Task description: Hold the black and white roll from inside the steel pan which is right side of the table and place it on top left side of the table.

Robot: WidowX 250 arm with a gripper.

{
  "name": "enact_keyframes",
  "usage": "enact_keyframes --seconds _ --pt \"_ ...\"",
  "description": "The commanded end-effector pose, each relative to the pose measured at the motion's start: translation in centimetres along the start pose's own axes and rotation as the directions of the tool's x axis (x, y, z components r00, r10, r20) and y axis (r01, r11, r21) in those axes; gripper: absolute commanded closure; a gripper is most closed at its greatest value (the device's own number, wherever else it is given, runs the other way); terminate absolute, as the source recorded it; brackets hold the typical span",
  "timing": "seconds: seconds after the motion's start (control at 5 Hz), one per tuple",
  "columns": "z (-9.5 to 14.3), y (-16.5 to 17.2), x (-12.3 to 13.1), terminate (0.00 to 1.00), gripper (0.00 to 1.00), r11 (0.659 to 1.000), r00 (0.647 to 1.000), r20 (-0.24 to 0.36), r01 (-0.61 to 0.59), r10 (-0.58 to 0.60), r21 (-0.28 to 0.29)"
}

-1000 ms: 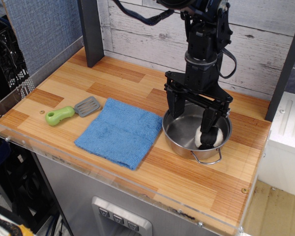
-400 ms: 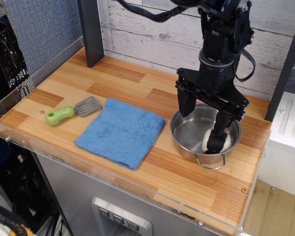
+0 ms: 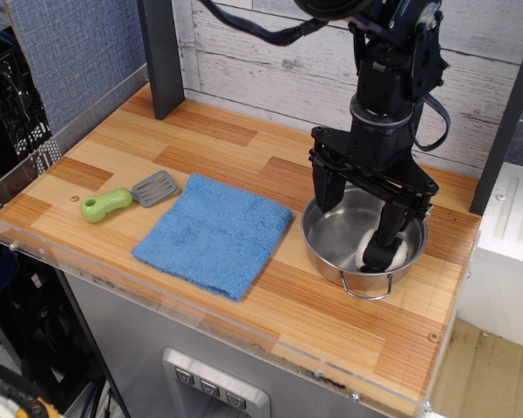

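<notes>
White plank boards form the wall behind the bench (image 3: 209, 148), a wood-pattern top with a clear plastic rim along its front. On the left half lie a blue cloth (image 3: 216, 233) and, beside it, a small spatula (image 3: 126, 197) with a green handle; neither one has moved in the last second.

On the right side sits the steel pan (image 3: 331, 237), and here is the change. One second ago the pan was a little more to the left, its rim nearly at the corner of the cloth. Now it stands further right, with a strip of bare wood between it and the cloth. I judge that the arm pushed or dragged the pan while it reached inside.

The claw (image 3: 353, 222) hangs inside the pan with its jaws spread wide, one finger at the left wall and the other pressed down against the roll (image 3: 376, 250). It is not clamped on anything. The roll lies at the right side of the pan floor, partly hidden by that finger.

So the grasp is not yet made. Probably the claw must centre over the roll before it closes, otherwise the pan may slide again.
</notes>
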State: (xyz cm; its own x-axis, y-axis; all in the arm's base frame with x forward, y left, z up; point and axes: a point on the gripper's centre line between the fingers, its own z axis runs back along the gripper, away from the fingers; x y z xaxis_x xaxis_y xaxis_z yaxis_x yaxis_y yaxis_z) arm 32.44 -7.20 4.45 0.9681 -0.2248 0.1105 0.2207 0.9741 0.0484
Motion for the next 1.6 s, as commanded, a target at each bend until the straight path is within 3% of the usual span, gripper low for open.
enact_keyframes --seconds 0.0,0.4,0.6,1.4 --pt "-0.3 -0.7 -0.2 0.0 0.0 1.0 1.0 0.013 0.023 -0.023 0.001" --pt "1.2 -1.5 1.0 0.0 0.0 0.999 0.998 0.055 0.035 -0.035 -0.011" --pt "1.7 -1.7 1.1 0.0 0.0 0.997 0.997 0.07 0.043 -0.038 -0.063" --pt "-3.6 0.2 -0.9 0.0 0.0 0.996 0.997 -0.07 -0.041 0.036 -0.08"
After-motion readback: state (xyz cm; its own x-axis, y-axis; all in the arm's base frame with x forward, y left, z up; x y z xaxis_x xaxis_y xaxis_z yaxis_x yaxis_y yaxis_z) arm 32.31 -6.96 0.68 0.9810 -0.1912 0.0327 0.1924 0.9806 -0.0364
